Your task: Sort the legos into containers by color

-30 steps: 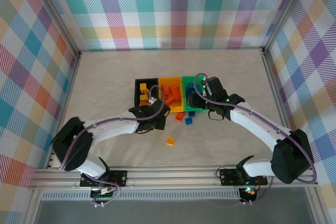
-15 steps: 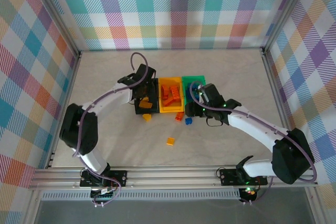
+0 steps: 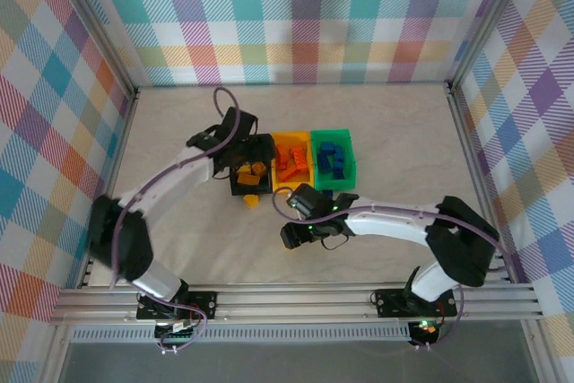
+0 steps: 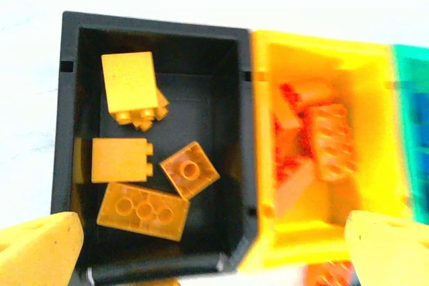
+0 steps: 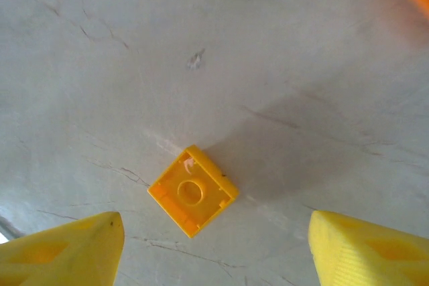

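Left claw is being held spread wide over the black bin, nothing pinched. Yellow legos are lying in that bin, orange legos in the yellow-orange bin, blue legos in the green bin. The bin row is sitting mid-surface.

Right claw is being held spread above a loose yellow brick, which is lying between the bin row and the near edge, untouched.

Risks, as judged:
- The brick is lying diagonal to the fingers, so corners are likely being caught first: twisting or popping out.
- The black bin is being covered by the left arm, so an arm clash is being risked at drop-off.
- A second yellow brick is lying just beside the black bin's near wall, easily being missed.
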Action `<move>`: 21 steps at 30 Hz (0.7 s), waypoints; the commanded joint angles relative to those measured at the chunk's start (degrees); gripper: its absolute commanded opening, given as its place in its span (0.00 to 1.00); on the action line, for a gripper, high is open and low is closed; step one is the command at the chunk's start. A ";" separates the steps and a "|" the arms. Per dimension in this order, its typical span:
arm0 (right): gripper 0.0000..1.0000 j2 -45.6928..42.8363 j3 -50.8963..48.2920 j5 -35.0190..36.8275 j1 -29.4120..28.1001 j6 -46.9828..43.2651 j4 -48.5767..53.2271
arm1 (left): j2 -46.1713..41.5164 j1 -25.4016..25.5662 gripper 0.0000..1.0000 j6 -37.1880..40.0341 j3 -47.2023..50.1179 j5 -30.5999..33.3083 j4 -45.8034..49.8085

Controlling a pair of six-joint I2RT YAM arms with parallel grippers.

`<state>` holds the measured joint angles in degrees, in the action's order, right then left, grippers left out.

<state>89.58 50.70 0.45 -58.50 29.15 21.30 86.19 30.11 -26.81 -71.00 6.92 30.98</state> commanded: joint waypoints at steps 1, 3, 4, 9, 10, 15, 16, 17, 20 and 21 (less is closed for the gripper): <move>0.73 2.88 4.13 1.54 -2.20 -0.29 1.41 | -9.21 1.57 1.00 -1.91 6.62 -1.43 1.19; 0.73 5.34 5.74 2.59 -3.18 -0.41 2.80 | -14.17 1.71 1.00 -3.39 11.74 -1.36 1.53; 0.73 6.45 6.32 3.38 -3.54 -0.38 3.20 | -16.86 1.71 1.00 -4.05 14.39 -0.92 1.78; 0.72 11.44 10.26 7.94 -5.16 0.38 6.75 | -27.16 1.69 1.00 -6.81 24.03 0.95 2.75; 0.72 12.24 11.06 8.81 -5.42 0.70 7.96 | -28.27 1.63 1.00 -7.26 25.17 1.05 3.16; 0.64 13.35 11.40 10.43 -6.11 1.70 10.91 | -30.20 1.45 1.00 -7.50 26.89 2.33 5.26; 0.61 13.05 10.96 10.45 -6.19 1.79 10.97 | -30.37 1.38 1.00 -7.41 27.06 2.54 5.23; 0.58 12.57 10.35 10.62 -6.24 2.09 10.80 | -30.46 1.36 1.00 -7.38 27.20 2.64 5.31; 0.47 10.66 8.19 10.60 -6.28 2.54 9.31 | -30.74 0.90 1.00 -7.19 27.21 2.97 5.47; 0.44 10.14 7.74 10.71 -6.28 2.54 8.99 | -30.77 0.70 1.00 -7.16 27.14 3.26 5.67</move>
<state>101.65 60.40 10.52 -64.36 30.63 28.32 56.38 31.68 -33.45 -44.42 8.64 35.29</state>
